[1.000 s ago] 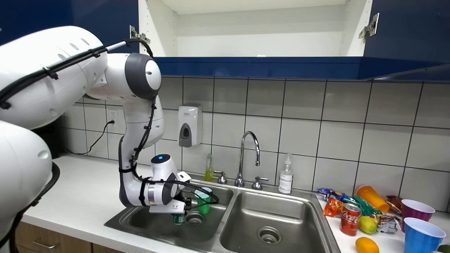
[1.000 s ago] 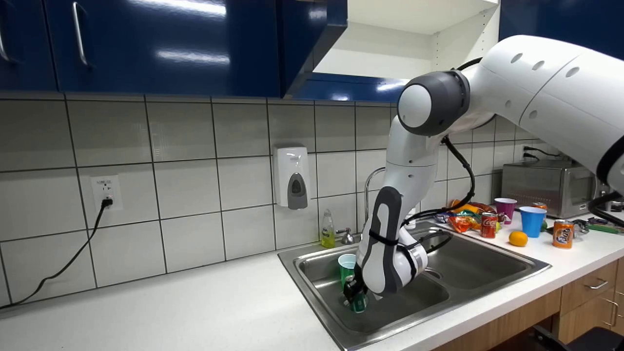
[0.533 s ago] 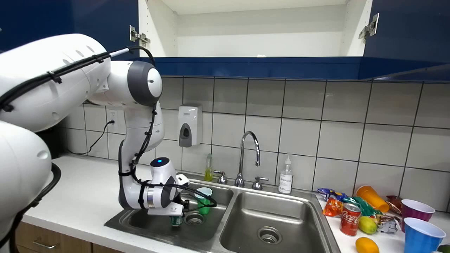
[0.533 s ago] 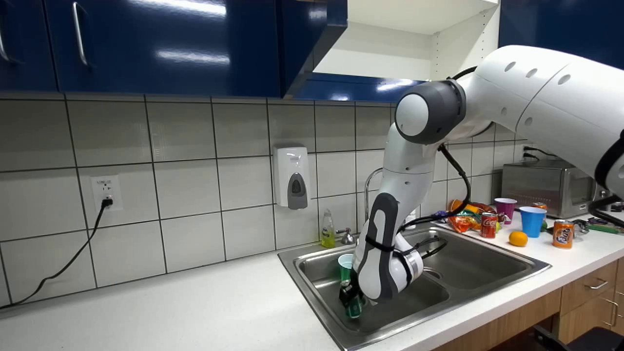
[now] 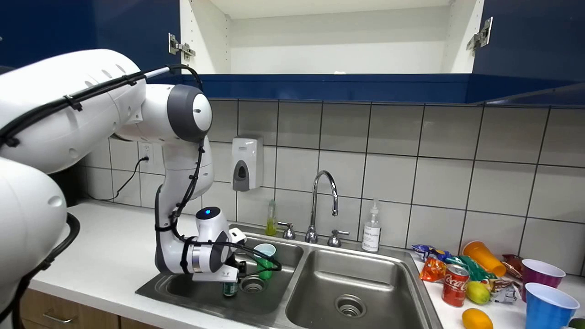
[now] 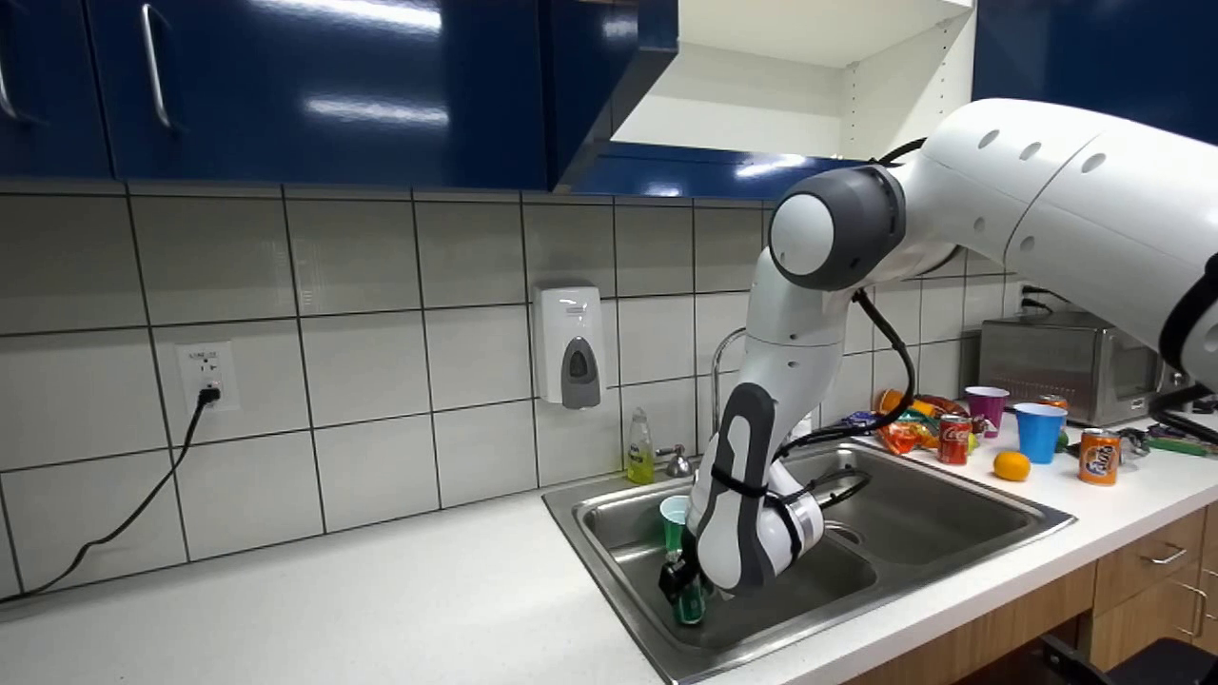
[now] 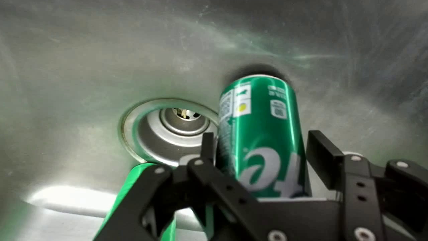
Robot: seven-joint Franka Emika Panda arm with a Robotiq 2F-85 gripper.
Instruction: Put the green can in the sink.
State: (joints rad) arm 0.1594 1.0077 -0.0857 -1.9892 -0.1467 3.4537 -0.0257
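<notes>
The slim green cylindrical can [image 7: 262, 134] is inside the stainless-steel double-basin sink [image 5: 293, 283], just beside the sink's round metal drain [image 7: 170, 137]. The black two-finger gripper [image 7: 260, 144] straddles it, jaws slightly wider than the can; one side shows a thin gap. A pale-lined green cup [image 6: 674, 535] occupies the same sink basin; in an exterior view, black cables [image 5: 279, 266] cross in front of it. Along the sink's rear edge: a clear bottle of yellow-green liquid [image 5: 271, 224] and a curved chrome faucet [image 5: 314, 201]. Beside the sink: a red cola can [image 5: 455, 285] and a blue tapered cup [image 5: 550, 308].
</notes>
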